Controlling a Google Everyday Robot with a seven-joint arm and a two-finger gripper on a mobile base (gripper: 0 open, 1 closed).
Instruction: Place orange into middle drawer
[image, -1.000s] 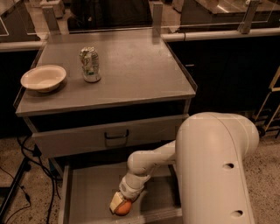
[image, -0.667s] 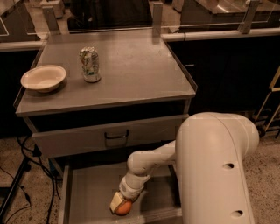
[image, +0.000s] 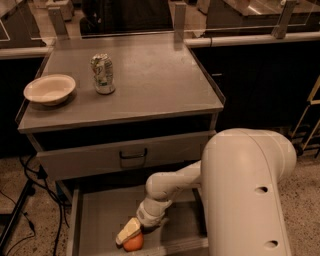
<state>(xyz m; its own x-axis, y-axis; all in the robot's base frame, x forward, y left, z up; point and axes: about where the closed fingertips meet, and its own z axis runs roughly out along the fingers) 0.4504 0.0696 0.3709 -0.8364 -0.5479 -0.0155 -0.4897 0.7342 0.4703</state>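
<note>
Between the earlier frames and this one the gripper's tip and the fruit have shifted a little down and to the left, while the arm is roughly keeping its place. Nearest the camera, the robot's bulky white arm (image: 250, 195) is filling the lower right and reaching down and to the left into the middle drawer (image: 97, 220), which is standing pulled out at the bottom of the cabinet with its grey floor showing. The gripper (image: 132, 234) is hanging low over the front part of that drawer, and its cream tip is pressing against the upper left of the orange (image: 133, 244). The orange is sitting inside the middle drawer, near its front edge and a little left of centre, right beneath the gripper. How far the gripper is standing open, and whether it is clasping the fruit, I cannot tell. Above the open tray, a grey drawer front (image: 80, 161) with a dark loop handle (image: 132, 156) is staying closed. Farther back, the grey cabinet top (image: 160, 85) is carrying a cream bowl (image: 49, 90) at its left edge and a silver and green can (image: 102, 74) standing upright just to the bowl's right, apart from it.
</note>
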